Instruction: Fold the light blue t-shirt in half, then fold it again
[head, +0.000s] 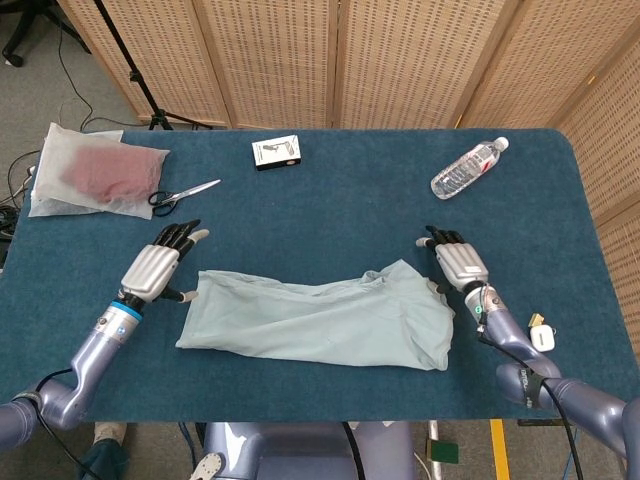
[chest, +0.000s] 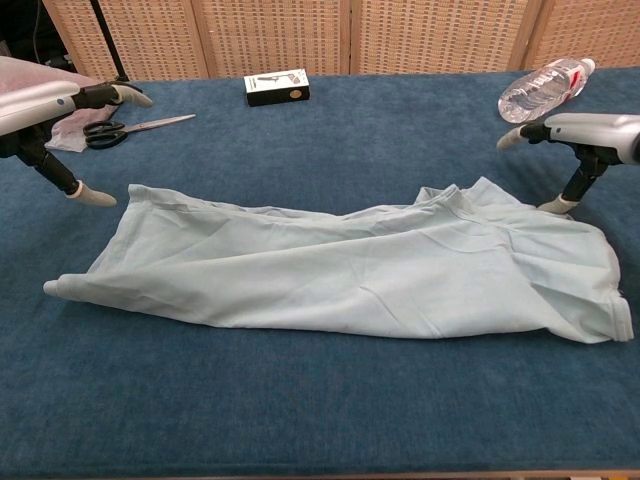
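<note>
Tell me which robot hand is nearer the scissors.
Left. The left robot hand sits just below the scissors, at the shirt's left end; the right robot hand is across the table by its right end.

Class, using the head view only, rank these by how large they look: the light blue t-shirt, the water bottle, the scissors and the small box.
1. light blue t-shirt, by far the largest.
2. water bottle and scissors: similar apparent length, too close to rank.
3. small box, the smallest.
</note>
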